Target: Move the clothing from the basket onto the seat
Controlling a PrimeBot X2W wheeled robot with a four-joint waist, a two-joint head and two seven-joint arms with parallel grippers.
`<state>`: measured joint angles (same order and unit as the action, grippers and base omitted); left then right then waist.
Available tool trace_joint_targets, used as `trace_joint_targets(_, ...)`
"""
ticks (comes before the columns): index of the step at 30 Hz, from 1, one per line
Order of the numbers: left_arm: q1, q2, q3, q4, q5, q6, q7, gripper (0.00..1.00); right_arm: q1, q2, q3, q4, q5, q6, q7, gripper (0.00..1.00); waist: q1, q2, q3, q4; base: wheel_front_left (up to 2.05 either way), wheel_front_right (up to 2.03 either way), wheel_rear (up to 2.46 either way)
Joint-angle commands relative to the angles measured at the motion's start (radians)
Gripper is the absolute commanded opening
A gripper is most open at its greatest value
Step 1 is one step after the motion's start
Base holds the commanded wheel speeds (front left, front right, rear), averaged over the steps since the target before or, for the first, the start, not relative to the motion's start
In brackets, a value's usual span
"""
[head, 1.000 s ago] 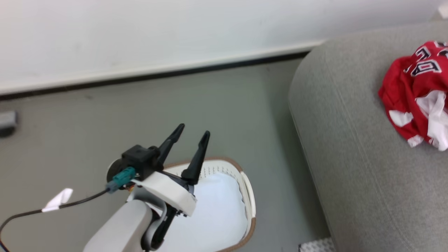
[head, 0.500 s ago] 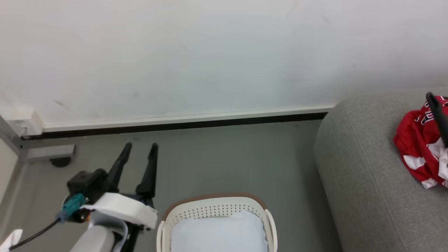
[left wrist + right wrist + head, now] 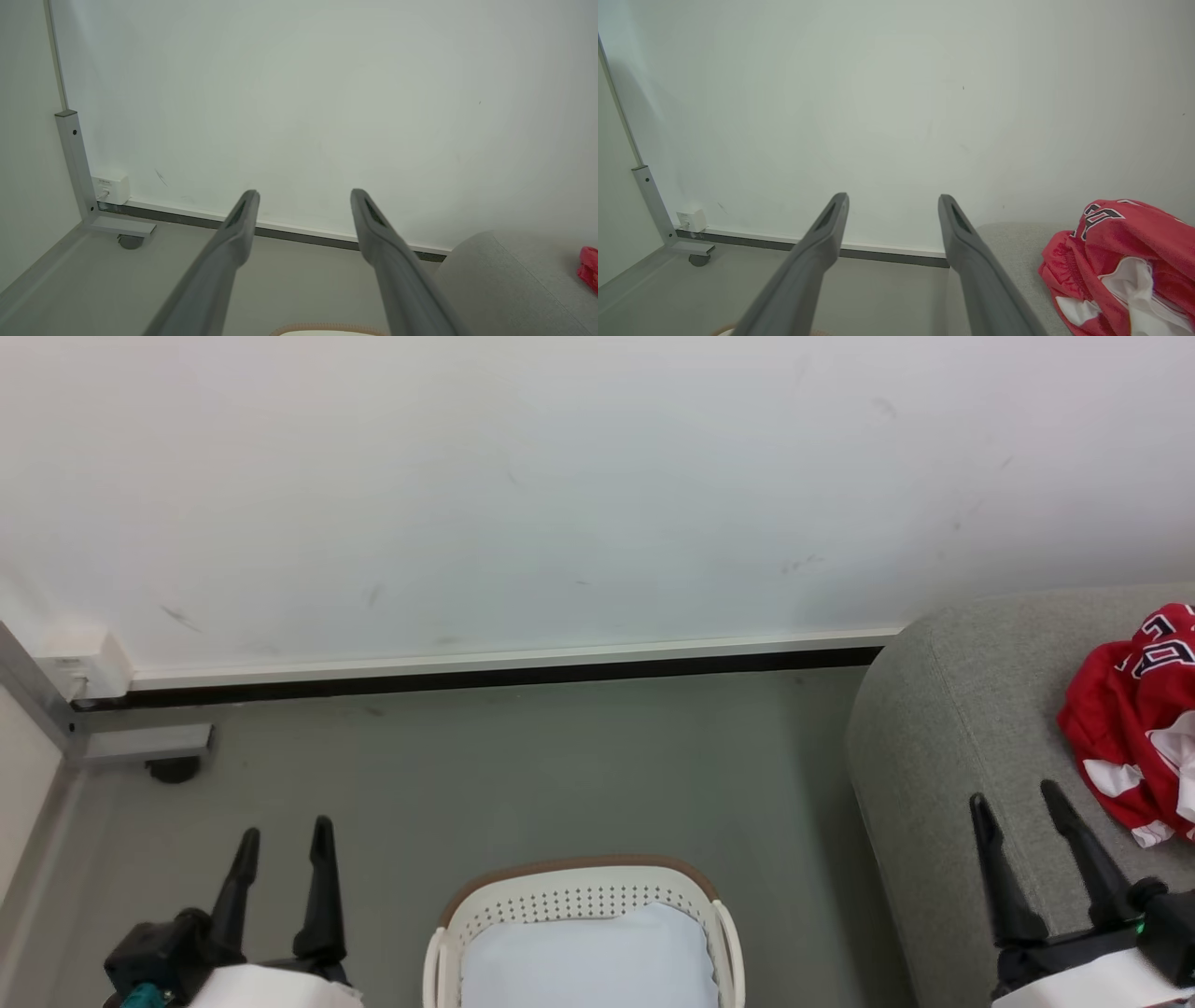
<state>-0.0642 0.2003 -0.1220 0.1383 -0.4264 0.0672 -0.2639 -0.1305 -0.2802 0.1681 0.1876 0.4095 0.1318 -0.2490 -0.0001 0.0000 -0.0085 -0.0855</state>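
Head view: a plain white wall [image 3: 560,476], lightly scuffed, spans the upper half of the frame. It meets a smooth grey floor [image 3: 523,775] along a white skirting [image 3: 504,658] with a dark strip beneath it. At the far left a small white box [image 3: 82,658] sits on the wall just above the skirting. Beside it a grey metal frame [image 3: 140,743] lies along the floor on a dark caster [image 3: 173,770].

At bottom centre stands the basket [image 3: 579,870], cut by the lower edge, with a brown rim, a perforated side and a pale lining [image 3: 579,961] inside. The seat [image 3: 934,728] takes the lower right: grey woven fabric with a rounded end, with bare floor between it and the basket.

The clothing [image 3: 1120,728] lies heaped on the seat at the right edge, red with white panels and dark white-edged lettering, partly cut off.

The left gripper [image 3: 287,831] is at lower left over the floor. The right gripper [image 3: 1013,793] is at lower right over the seat's end, near the clothing but apart from it. Both have their fingers spread, nothing between them.
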Motion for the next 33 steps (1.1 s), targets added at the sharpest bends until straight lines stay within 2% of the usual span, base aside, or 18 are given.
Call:
trace_joint_targets(1, 0.028, -0.018, 0.027, -0.001, 0.042, -0.016, -0.001, 1.00, 0.033, 0.037, -0.007, -0.007, -0.031, -0.002, -0.011, 1.00, 0.0001, 0.0000, 0.005, -0.007, 0.00, 0.00, 0.00)
trace_joint_targets(6, 0.060, -0.073, 0.085, 0.004, 0.131, -0.063, -0.001, 1.00, 0.065, 0.117, -0.039, -0.011, -0.078, -0.002, -0.016, 1.00, 0.0001, 0.0000, 0.011, -0.010, 0.00, 0.00, 0.00)
trace_joint_targets(10, 0.072, -0.109, 0.119, 0.013, 0.179, -0.101, -0.001, 1.00, 0.086, 0.149, -0.067, -0.019, -0.098, -0.002, -0.016, 1.00, 0.0001, 0.0000, 0.012, -0.009, 0.00, 0.00, 0.00)
trace_joint_targets(20, 0.058, -0.142, 0.167, 0.036, 0.226, -0.155, -0.001, 1.00, 0.086, 0.167, -0.066, -0.018, -0.116, -0.002, -0.016, 1.00, 0.0001, 0.0000, 0.008, -0.015, 0.00, 0.00, 0.00)
trace_joint_targets(33, 0.053, -0.148, 0.188, 0.042, 0.237, -0.181, -0.001, 1.00, 0.079, 0.167, -0.064, -0.022, -0.102, -0.002, -0.016, 1.00, 0.0001, 0.0000, 0.007, -0.012, 0.00, 0.00, 0.00)
